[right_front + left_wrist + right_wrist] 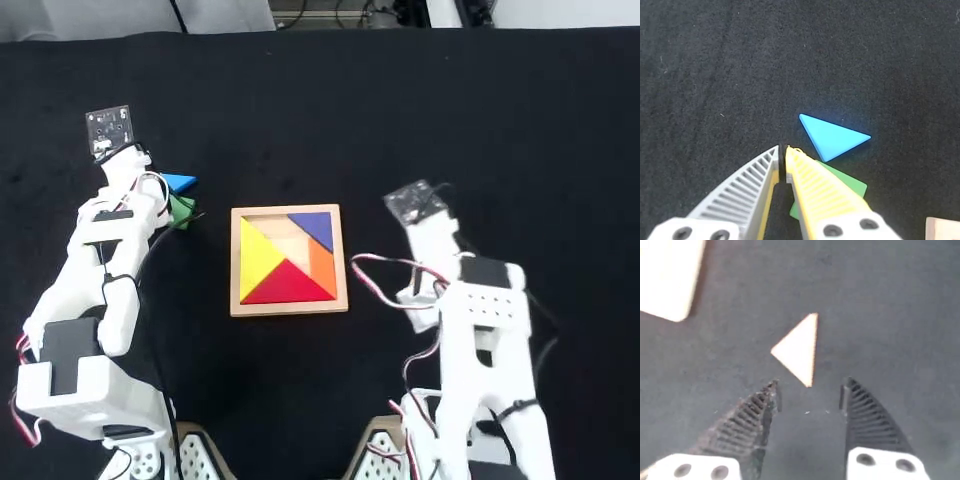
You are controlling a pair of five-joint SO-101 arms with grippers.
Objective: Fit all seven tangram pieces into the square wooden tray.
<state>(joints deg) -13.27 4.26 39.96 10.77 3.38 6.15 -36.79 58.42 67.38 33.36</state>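
The tray point(236, 260) holds four pieces: yellow point(258, 258), red point(288, 285), orange point(322, 265) and dark blue point(315, 228). Bare wood shows at its far middle. Three pieces lie out on the black cloth point(400, 110).

Left of the tray are the blue triangle point(180, 182) and, nearer the tray, the green piece point(183, 210). The left gripper point(783, 149) hangs over them with its tips pressed together on nothing, the green piece partly under one finger.

The pale triangle point(797, 350) lies near a tray corner, just ahead of the right gripper point(810, 385). That gripper stands moderately spread and empty. The triangle's long edge runs parallel to the fingers, so closing would likely pinch its short width. The right arm looks best placed for it.
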